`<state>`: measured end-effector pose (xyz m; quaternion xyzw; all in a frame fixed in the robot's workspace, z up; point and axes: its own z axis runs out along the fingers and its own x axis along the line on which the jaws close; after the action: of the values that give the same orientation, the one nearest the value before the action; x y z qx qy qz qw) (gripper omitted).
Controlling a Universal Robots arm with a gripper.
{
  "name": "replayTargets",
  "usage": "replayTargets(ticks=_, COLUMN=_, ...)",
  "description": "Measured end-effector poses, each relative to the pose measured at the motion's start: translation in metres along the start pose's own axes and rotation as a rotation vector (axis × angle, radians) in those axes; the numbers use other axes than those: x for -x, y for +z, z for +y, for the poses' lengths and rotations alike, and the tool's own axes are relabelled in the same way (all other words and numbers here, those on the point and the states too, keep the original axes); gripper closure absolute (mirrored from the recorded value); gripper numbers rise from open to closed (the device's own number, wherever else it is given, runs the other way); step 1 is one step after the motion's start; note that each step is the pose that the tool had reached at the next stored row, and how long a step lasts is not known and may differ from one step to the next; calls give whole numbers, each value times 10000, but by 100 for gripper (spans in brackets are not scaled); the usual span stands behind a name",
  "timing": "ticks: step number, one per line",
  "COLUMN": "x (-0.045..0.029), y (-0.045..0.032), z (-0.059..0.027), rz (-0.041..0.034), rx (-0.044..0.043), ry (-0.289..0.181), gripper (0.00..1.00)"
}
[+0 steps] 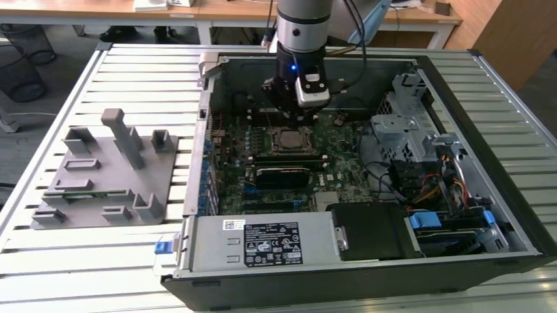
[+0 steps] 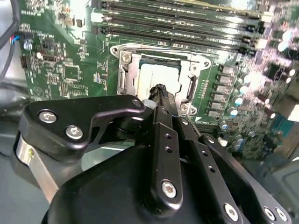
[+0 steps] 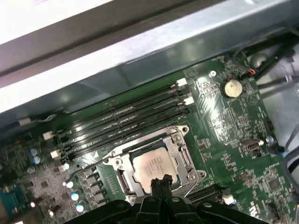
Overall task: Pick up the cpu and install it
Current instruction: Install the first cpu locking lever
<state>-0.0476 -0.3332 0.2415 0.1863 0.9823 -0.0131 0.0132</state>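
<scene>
**Robot test lab set up in an office room, I'd say**

From where I'm standing, a robot arm (image 1: 302, 26) hangs over an opened desktop PC case (image 1: 348, 287) on a slatted aluminium workbench (image 1: 130, 72). A grey fixture tray (image 1: 104, 176) sits beside the case. Behind are wooden office desks (image 1: 226, 10) and wire mesh waste bins (image 1: 22, 81) on the floor.

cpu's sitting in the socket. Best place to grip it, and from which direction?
Take the cpu by two opposite edges of its rim, coming straight down from above. It lies flat in the socket. The socket's metal frame surrounds it, so a side approach looks blocked, and the flat top gives nothing to pinch. The hand hangs just over it, fingers together.
</scene>
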Motion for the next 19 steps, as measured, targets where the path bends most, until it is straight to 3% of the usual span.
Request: replayTargets(ticks=19, x=0, y=3, z=0, rz=-89, rx=62, ry=-3395, gripper=89)
